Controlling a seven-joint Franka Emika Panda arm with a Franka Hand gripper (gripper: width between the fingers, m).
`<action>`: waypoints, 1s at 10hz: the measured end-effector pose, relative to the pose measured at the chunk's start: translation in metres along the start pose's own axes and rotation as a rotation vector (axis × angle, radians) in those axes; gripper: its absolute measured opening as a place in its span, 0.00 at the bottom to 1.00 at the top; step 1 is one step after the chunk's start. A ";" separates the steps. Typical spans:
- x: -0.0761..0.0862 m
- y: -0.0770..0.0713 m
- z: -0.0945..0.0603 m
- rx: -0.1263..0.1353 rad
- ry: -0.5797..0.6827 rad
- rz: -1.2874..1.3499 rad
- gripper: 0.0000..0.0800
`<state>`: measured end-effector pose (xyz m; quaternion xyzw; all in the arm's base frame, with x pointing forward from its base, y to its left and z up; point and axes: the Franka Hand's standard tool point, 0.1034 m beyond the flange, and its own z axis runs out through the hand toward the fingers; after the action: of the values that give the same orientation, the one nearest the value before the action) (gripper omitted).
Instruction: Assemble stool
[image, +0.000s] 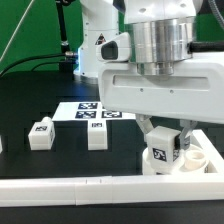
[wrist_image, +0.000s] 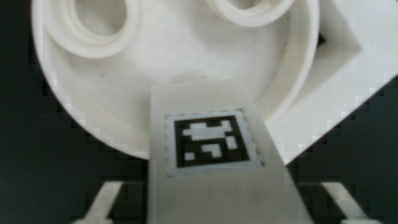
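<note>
Hangs low at the exterior view's right, wrist vertical. Grips a leg (image: 160, 155) tight in the tool (image: 166, 146).

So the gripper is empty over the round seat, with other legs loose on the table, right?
No, not empty: the gripper is shut on a tagged leg over the seat, as the wrist view shows, and other legs do sit loose on the table.
</note>
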<state>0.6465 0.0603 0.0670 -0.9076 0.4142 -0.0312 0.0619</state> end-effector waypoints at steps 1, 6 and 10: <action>0.000 0.003 0.000 -0.003 0.006 0.064 0.43; -0.001 0.000 -0.012 0.016 0.008 0.072 0.75; 0.019 0.010 -0.045 0.068 0.015 -0.017 0.81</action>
<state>0.6471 0.0357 0.1100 -0.9081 0.4056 -0.0524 0.0894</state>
